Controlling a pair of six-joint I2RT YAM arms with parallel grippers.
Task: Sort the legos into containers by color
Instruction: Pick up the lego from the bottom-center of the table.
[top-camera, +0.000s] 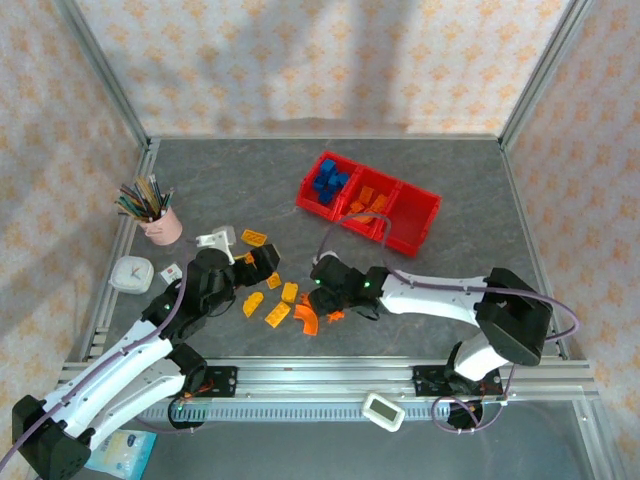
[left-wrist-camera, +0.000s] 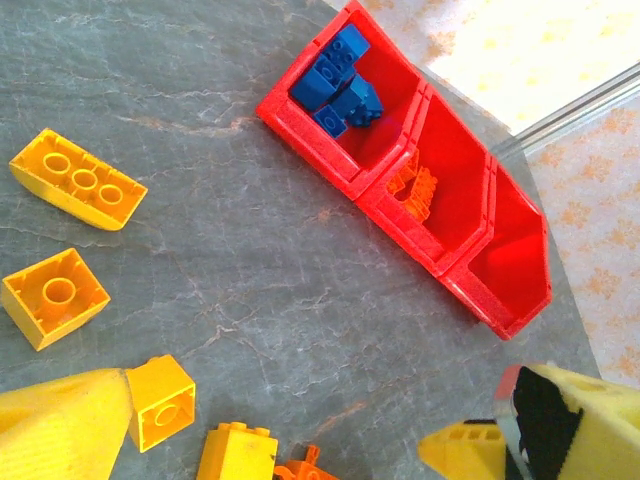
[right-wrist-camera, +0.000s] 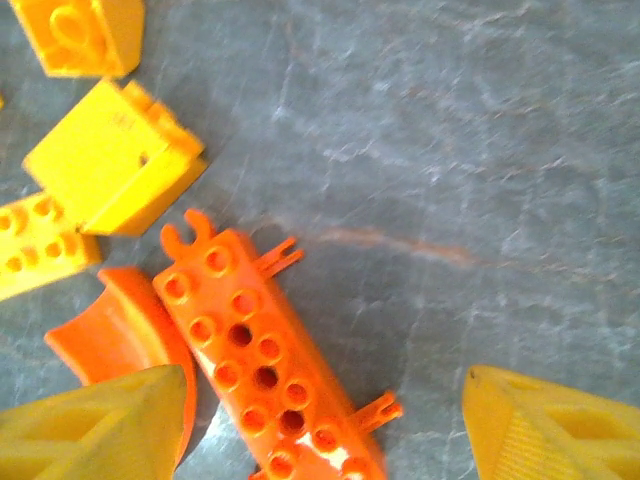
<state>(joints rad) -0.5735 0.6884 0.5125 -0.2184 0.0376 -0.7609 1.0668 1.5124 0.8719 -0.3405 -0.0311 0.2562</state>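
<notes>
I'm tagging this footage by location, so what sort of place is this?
Probably a robot lab test cell, not a home: a grey tabletop boxed in by aluminium frame rails and patterned backdrop panels, with staged props like a red three-compartment tray and a pink cup of pencils.

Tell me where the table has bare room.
Bare grey tabletop lies between the pink cup of pencils and the red three-compartment plastic tray, and right of it. Crowded: around the loose yellow and orange plastic bricks.

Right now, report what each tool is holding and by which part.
Nothing is held. The left tool is open over loose yellow bricks; the right tool is open, straddling the long orange brick without clamping it.
</notes>
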